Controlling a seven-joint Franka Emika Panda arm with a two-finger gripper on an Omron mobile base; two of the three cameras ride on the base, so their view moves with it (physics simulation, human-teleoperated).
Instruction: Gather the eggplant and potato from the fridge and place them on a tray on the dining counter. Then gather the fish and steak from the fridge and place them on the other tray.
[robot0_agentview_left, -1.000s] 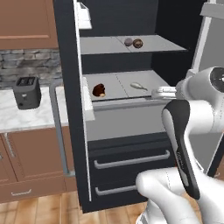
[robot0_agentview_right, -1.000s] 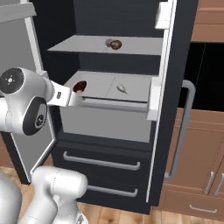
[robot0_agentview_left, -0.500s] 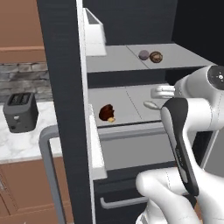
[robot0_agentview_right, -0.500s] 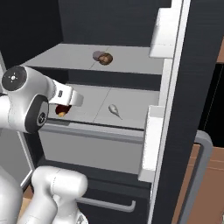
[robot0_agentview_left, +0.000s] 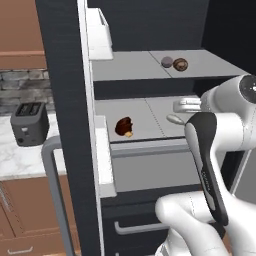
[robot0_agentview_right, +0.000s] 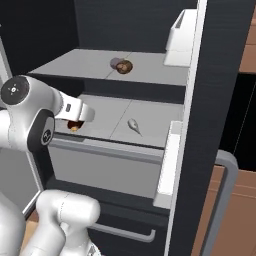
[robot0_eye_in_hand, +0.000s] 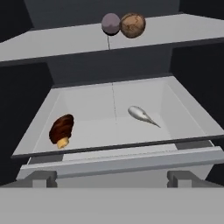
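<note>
The fridge (robot0_agentview_left: 65, 100) stands open, its lower shelf (robot0_eye_in_hand: 100, 118) holding the fish (robot0_eye_in_hand: 141, 114) at about three o'clock and the steak (robot0_eye_in_hand: 61, 128) at nine. The gripper (robot0_eye_in_hand: 112, 178), jaws released and empty, could clip the shelf's front lip when reaching in.

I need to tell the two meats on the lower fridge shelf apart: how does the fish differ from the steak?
The fish is slender, silvery-grey and tapers to a thin tail; the steak is a chunky dark red-brown piece with a pale end. The fish looks thinner and flatter than the steak. In the hand view the fish lies right of the shelf's middle seam, the steak left of it. Both lie loose on the same lower shelf, apart from each other.
</note>
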